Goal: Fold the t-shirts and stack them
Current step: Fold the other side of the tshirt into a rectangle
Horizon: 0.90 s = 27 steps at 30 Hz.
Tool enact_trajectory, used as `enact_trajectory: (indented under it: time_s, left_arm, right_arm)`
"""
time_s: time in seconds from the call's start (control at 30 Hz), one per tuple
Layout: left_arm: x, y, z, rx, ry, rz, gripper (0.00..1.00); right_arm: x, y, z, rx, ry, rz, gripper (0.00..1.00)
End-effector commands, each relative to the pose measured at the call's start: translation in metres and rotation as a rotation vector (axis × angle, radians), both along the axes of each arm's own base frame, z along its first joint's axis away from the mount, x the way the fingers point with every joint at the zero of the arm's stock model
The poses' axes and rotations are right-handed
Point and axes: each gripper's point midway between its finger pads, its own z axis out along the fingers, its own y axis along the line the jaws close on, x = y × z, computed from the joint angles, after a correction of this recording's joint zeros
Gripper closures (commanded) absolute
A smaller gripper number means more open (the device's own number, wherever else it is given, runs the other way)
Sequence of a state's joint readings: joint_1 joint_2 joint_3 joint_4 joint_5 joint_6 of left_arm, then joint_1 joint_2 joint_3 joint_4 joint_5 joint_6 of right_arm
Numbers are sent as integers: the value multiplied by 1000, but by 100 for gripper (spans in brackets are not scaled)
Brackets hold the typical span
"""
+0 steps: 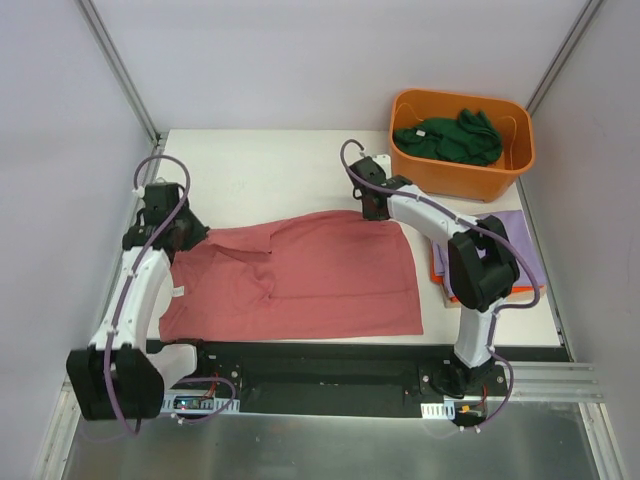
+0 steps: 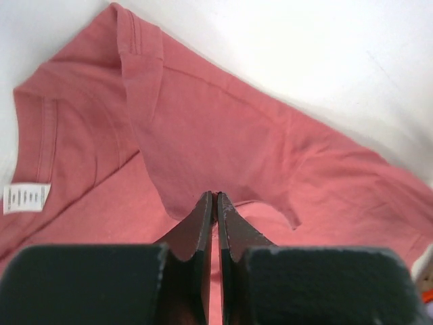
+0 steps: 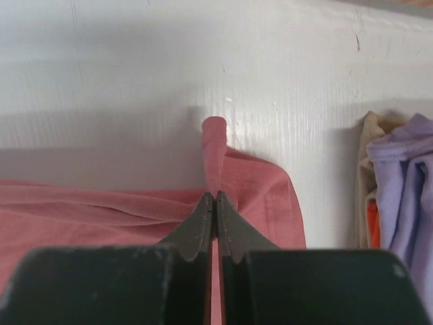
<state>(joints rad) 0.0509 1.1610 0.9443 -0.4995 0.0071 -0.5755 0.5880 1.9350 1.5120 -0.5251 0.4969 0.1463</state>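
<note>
The dusty red-pink t-shirt (image 1: 300, 280) lies spread across the white table. My left gripper (image 1: 185, 232) is shut on its cloth near the left sleeve; in the left wrist view (image 2: 215, 196) the shut jaws pinch a lifted fold of the red-pink t-shirt (image 2: 223, 142). My right gripper (image 1: 375, 212) is shut on the shirt's far right corner; in the right wrist view (image 3: 215, 195) a pinched peak of the red-pink t-shirt (image 3: 215, 145) rises above the jaws. A dark green t-shirt (image 1: 448, 137) lies in the tub. A lavender-purple t-shirt (image 1: 520, 255) lies over an orange one (image 1: 442, 275) at the right.
The orange plastic tub (image 1: 462, 170) stands at the back right corner. The lavender t-shirt (image 3: 406, 189) and orange cloth (image 3: 371, 220) also show at the right edge of the right wrist view. A white label (image 2: 26, 198) marks the shirt's collar. Grey walls enclose the table.
</note>
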Motion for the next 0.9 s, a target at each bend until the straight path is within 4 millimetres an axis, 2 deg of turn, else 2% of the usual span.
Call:
enact_trajectory:
  time_s: [0.0,0.2,0.3,0.57,0.87]
  left_arm:
    - [-28,3,14,-45,-56,142,100]
    - [-73,15,14,-15,-26,244,100]
    - [-89,20,15,4,-16,271,100]
    - [-113,23,18,30,-21,277,100]
    - [-132,24,-2,32,20,290,100]
  right_arm:
    - [-14,-3,29,26,-56,27,99]
    - [-37,-8,35,32,-61,49,99]
    - [-48,-10,34,42,-52,60,99]
    - [-68,-15,35,59,-39,75,98]
    - [-100,-15,23,71,12,103,97]
